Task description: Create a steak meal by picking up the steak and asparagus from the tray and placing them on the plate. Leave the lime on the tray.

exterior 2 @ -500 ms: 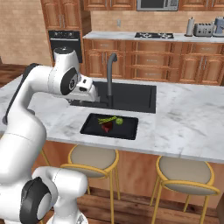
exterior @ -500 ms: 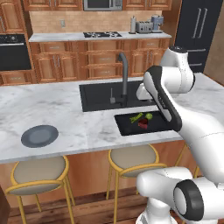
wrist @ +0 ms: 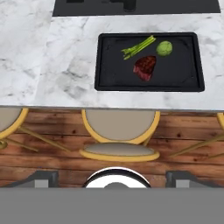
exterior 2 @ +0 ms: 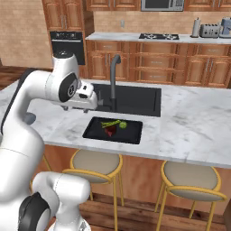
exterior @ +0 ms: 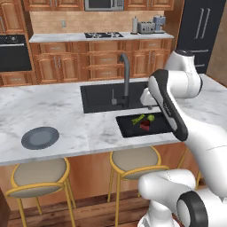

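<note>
Fingers (wrist: 112,178) spread wide, holding nothing, tips at the bottom corners of the hand view, high above the stools and the desk edge. Tray (wrist: 109,78) lies at 12 o'clock from them, on the marble desk (wrist: 61,70) near its front edge, long side running 9 to 3. Asparagus (wrist: 138,47) in the tray's far half, long axis tilted, cut ends toward 8 o'clock, tips toward 2. Lime (wrist: 164,48) just beside the asparagus tips, at 3 o'clock of them. Steak (wrist: 145,67) close by at 6 o'clock of the stalks, narrow end pointing 6 o'clock. Sink basin (exterior: 111,97) and dark faucet (exterior: 125,75) directly behind the tray. Plate (exterior: 40,138) sits well apart, far along the desk at 9 o'clock of the tray in the left base view, bare. Cushioned stools (wrist: 119,131) stand below the desk front.
</note>
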